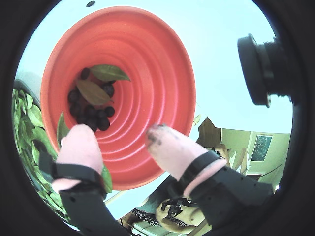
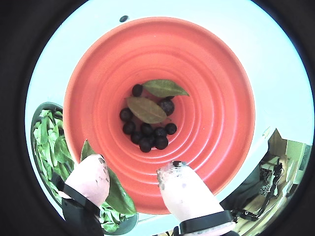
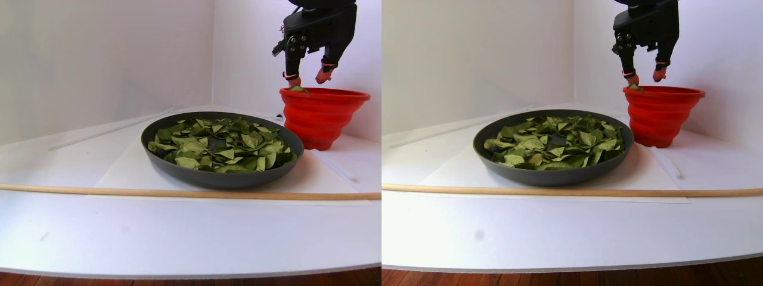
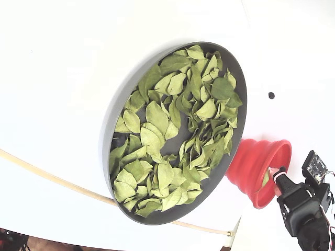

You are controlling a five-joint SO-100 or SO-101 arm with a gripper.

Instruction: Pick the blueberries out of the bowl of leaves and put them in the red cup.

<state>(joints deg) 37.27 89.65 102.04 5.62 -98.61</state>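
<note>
The red cup [image 2: 211, 98] fills both wrist views and holds several blueberries [image 2: 145, 132] plus two leaves [image 2: 146, 109] at its bottom. My gripper [image 2: 134, 164] hovers open just above the cup's rim [image 3: 307, 78], with nothing between its pink fingertips [image 1: 165, 142]. One more green leaf [image 2: 115, 189] lies over the rim beside the left finger, seen also in the stereo pair view as a leaf [image 3: 296, 89]. The dark grey bowl [image 4: 112, 112] full of leaves [image 4: 157, 123] sits right beside the cup [image 4: 251, 162]. No berries show clearly among the bowl's leaves.
A thin wooden stick [image 3: 179, 192] lies across the table in front of the bowl [image 3: 220, 177]. A flat black dot [image 4: 271, 95] marks the white table beyond the cup. White walls close in behind and to the right of the cup [image 3: 322, 116].
</note>
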